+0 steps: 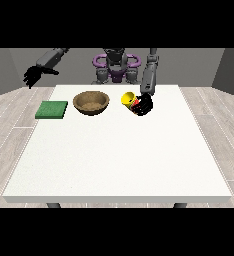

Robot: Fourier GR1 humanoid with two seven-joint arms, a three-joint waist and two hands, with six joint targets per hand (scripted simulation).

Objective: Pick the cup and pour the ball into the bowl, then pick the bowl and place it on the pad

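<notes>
Reaching over the desk (pixel 114 150), the hand at the view's right (pixel 144 105) had its fingers wrapped round the tilted yellow cup (pixel 127 99), beside the bowl (pixel 91 102) for pouring, while the other hand (pixel 33 76) hung relaxed above the green pad (pixel 51 109).

pad (pixel 52 110) left, bowl (pixel 91 102) middle (cup (pixel 127 99) right)

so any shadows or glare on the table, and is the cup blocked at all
Front view: the table is evenly lit, no glare; faint shading only at the bowl and pad. The hand at the view's right covers part of the yellow cup.
</notes>
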